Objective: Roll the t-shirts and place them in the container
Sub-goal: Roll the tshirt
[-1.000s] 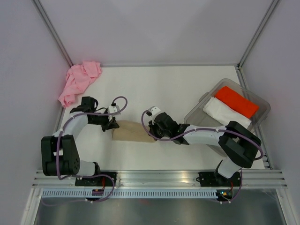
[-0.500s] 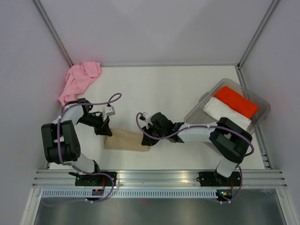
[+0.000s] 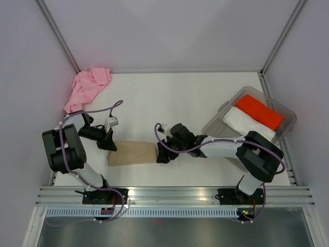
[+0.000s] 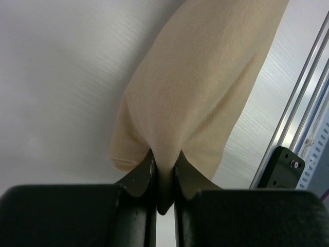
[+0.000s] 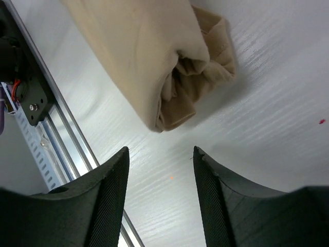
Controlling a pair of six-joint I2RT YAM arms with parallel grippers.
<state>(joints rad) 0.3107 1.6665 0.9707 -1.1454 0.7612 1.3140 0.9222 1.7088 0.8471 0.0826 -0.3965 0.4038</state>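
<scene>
The left end effector (image 4: 164, 177) pinches tan t-shirt (image 3: 132, 153) edge — right end effector (image 5: 160, 154) spread, just clear.

It looked like a robotics lab cell: a white tabletop (image 3: 180, 98) boxed in by plain pale panels (image 3: 169, 31) on slanting aluminium posts (image 3: 56, 33), with a ribbed aluminium rail (image 3: 175, 194) along the near edge.
</scene>
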